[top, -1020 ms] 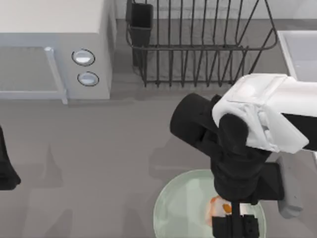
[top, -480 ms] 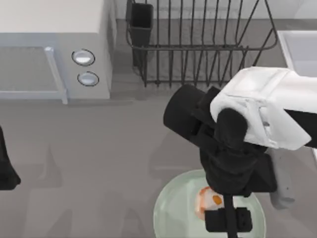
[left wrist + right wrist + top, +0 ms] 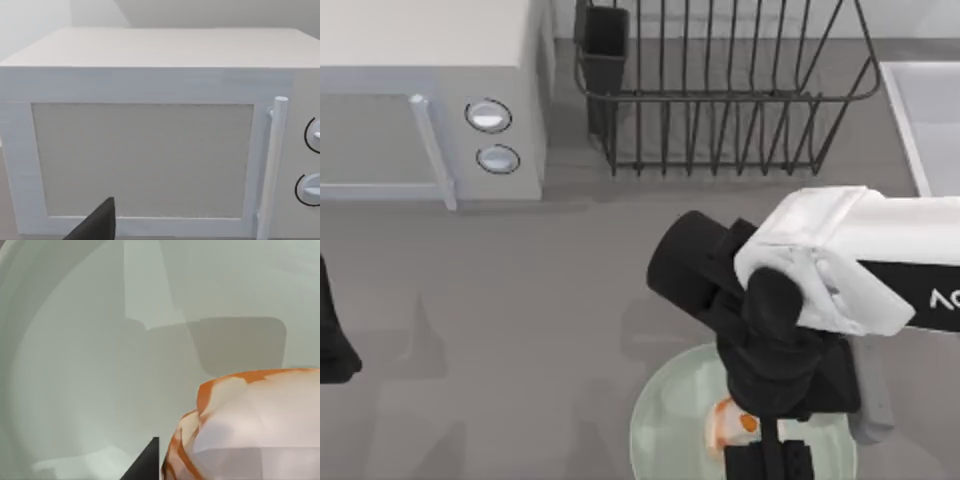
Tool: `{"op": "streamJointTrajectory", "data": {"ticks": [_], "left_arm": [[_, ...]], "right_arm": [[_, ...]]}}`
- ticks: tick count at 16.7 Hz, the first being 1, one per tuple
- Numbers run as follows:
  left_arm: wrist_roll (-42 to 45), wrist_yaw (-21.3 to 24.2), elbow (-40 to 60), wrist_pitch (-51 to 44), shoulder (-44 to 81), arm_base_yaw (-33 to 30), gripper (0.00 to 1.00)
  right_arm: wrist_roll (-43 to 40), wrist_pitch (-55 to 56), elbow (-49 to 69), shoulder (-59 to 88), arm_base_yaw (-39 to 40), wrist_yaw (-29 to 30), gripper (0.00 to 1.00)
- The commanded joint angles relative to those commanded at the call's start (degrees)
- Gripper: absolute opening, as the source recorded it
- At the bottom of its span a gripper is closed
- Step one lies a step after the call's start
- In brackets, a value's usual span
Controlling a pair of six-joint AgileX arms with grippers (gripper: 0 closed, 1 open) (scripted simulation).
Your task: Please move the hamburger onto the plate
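Hamburger (image 3: 728, 427) inside plate (image 3: 665, 425) rim

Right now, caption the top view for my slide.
Right gripper over the mint plate with the hamburger; left arm parked at table's left.

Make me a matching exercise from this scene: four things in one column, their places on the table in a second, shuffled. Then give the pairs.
Things:
1. hamburger
2. plate
3. microwave
4. dish rack

Places:
A. far left of the table
B. near edge, under the right arm
C. far side, right of the microwave
D. over the plate, at the right gripper

Pairs: 1-D, 2-B, 3-A, 4-C
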Motion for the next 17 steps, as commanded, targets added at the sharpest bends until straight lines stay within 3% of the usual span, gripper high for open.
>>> {"op": "streamJointTrajectory", "data": {"ticks": [4,17], "left_arm": [[0.0,0.0,0.0,0.0,0.0,0.0,1.0],[0.0,0.0,0.0,0.0,0.0,0.0,1.0]], "right_arm": [[-0.02,0.23,-0.15,0.06,0.04,0.04,0.0],[-0.02,0.23,-0.15,0.06,0.04,0.04,0.98]]}}
